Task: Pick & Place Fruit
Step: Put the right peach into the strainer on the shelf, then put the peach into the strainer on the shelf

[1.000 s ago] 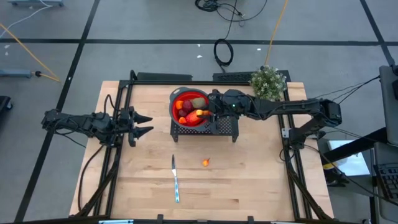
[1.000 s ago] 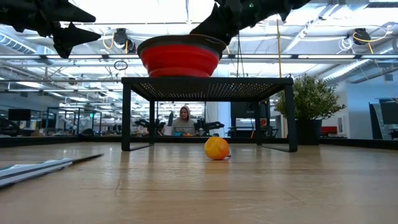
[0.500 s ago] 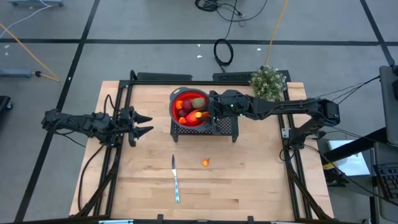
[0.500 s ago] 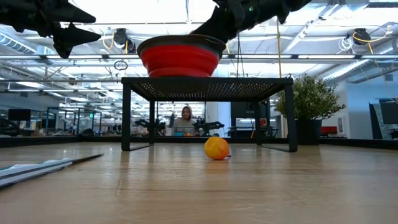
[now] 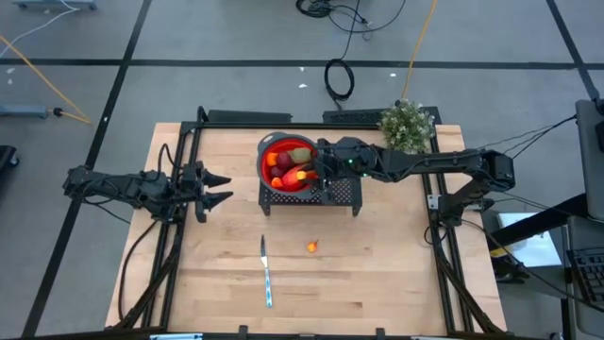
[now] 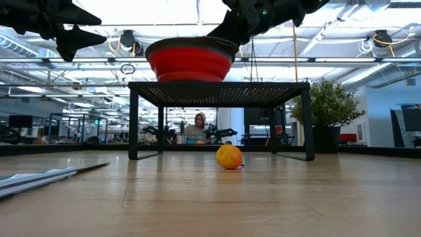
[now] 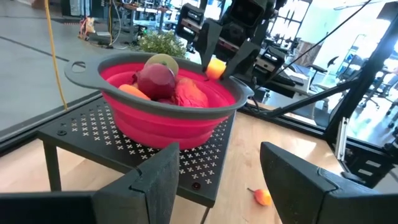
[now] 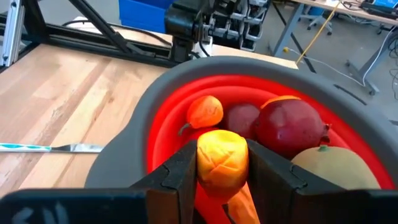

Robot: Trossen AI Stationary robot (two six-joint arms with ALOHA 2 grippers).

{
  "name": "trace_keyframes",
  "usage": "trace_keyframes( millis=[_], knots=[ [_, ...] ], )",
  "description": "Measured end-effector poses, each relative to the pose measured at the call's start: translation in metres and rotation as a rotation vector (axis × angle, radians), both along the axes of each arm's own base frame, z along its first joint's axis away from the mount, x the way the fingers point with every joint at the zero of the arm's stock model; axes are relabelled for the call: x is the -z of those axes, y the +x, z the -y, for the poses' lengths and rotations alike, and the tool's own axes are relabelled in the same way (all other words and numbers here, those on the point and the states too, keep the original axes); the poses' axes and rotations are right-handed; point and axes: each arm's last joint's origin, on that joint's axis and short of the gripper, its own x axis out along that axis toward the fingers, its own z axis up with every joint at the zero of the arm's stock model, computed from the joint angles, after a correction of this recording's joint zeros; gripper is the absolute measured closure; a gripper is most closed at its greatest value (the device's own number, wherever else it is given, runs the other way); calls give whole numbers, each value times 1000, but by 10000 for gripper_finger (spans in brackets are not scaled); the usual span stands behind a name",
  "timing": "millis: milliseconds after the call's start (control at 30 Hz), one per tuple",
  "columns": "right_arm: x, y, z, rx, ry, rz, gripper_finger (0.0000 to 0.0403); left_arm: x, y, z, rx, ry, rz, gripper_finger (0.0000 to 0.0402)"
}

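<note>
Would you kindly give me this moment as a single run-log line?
right gripper: shut on small orange fruit, over red bowl | left gripper: open, waiting at table's left | loose orange fruit: on table | knife: untouched

Knife (image 5: 266, 272), potted plant (image 5: 408, 125), black perforated stand (image 5: 330, 195), person (image 6: 198, 126).

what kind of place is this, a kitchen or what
Most likely a robotics lab or open workshop, not a kitchen: a wooden table with two mounted arms, loose cables on the floor, and workstations behind a seated person.
</note>
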Motion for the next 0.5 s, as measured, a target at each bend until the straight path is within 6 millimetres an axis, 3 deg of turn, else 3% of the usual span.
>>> trace_keyframes(
  millis=[500],
  knots=[
    [0, 0, 4, 13, 2, 2, 257, 0, 0, -1, -17, 20, -2, 179]
  ],
)
